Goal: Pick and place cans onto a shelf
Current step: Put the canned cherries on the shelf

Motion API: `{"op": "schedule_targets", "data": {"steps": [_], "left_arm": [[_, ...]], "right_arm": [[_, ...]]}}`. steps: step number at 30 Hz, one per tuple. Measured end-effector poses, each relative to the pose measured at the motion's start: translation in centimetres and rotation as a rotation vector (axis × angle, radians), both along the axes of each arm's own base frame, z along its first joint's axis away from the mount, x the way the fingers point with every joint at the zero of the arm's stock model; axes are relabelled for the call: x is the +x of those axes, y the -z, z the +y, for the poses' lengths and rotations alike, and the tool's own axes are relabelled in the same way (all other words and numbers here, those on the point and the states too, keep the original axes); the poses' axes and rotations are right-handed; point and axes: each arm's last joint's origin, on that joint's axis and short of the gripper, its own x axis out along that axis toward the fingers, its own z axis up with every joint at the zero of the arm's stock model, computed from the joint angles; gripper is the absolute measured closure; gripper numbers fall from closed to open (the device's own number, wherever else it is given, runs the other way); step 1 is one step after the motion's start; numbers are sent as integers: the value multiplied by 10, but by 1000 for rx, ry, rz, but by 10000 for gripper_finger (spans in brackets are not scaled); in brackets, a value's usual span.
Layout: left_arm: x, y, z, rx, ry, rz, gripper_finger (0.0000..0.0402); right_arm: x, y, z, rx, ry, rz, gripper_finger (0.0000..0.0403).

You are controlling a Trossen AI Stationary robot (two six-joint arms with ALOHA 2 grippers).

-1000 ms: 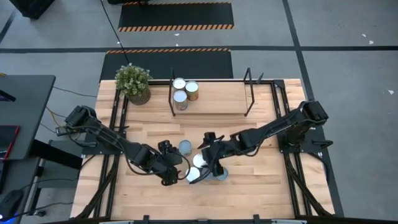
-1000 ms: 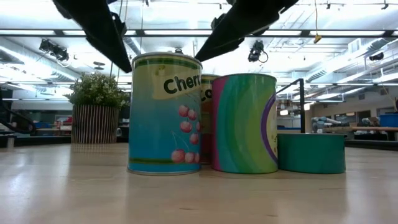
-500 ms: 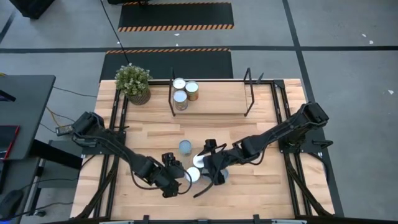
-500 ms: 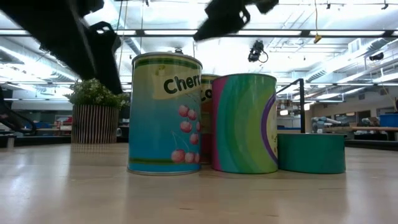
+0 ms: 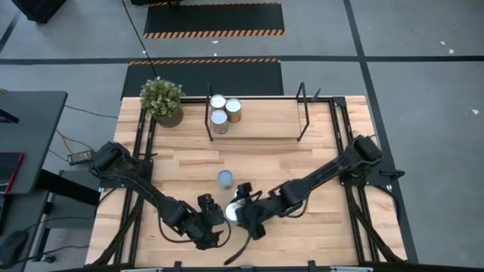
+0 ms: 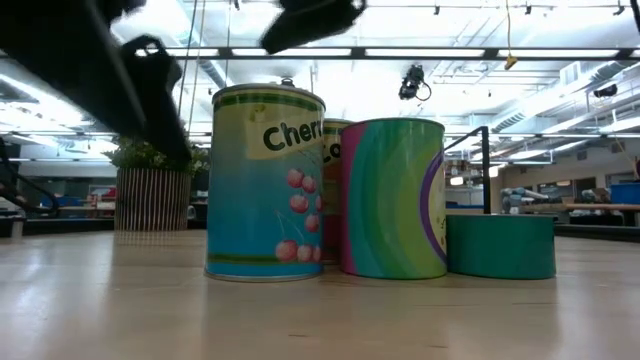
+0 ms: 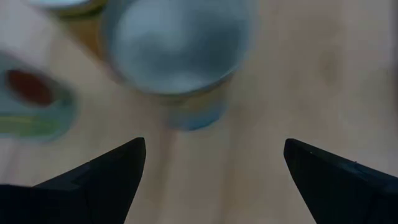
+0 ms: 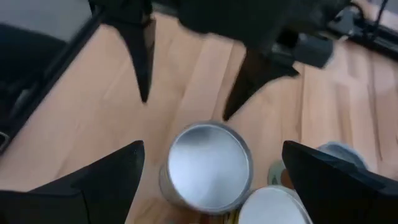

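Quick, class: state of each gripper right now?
Left gripper: open, holding nothing, beside the cans.
Right gripper: open, holding nothing, over the front cans.

high: overhead, whole table | low: tabletop level | wrists: close | shared: cans

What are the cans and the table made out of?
The cans look like metal: the right wrist view shows one with a shiny silver top, and the sides wear glossy printed paper labels, it seems. The table looks like pale wood, made of long planks with visible grain and a smooth finish.
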Motion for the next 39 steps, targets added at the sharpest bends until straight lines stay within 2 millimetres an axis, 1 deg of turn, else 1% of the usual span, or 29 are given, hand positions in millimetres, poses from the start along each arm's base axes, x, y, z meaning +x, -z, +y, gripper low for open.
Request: {"op": "schedule_targets", "data": {"steps": [2,3,7,9,11,13,17,22,25,32,35,39], "left_arm": [[-2,6,-2,30,-2,9,14],[-1,7,-3,26,1,5,14],[-9,7,-7,33,31,54,14],[-21,0,-7,50,34,83,14],[-28,-9,-8,37,25,76,14],[-40,-18,-8,59,20,76,14],[-50,-29,-11,59,22,34,14],[-50,-29,-12,55,22,29,14],[-47,-30,-9,53,13,25,14],[-44,-30,-8,52,13,18,14],[-46,-33,-8,54,28,14,14],[-51,-46,-6,29,31,-24,14]], "right_arm": [[8,3,4,-22,-8,33,13],[11,5,6,-36,-14,53,12],[26,14,8,-79,-42,154,5],[34,16,8,-80,-55,185,4],[40,17,6,-99,-53,218,4],[45,17,4,-114,-54,220,4],[48,19,-1,-121,-61,248,5],[47,22,-10,-67,-55,317,7],[47,22,-13,-67,-48,329,20],[48,21,-12,-62,-64,318,67],[49,21,-12,-55,-58,312,73],[49,19,-13,-46,-49,305,71]]}}
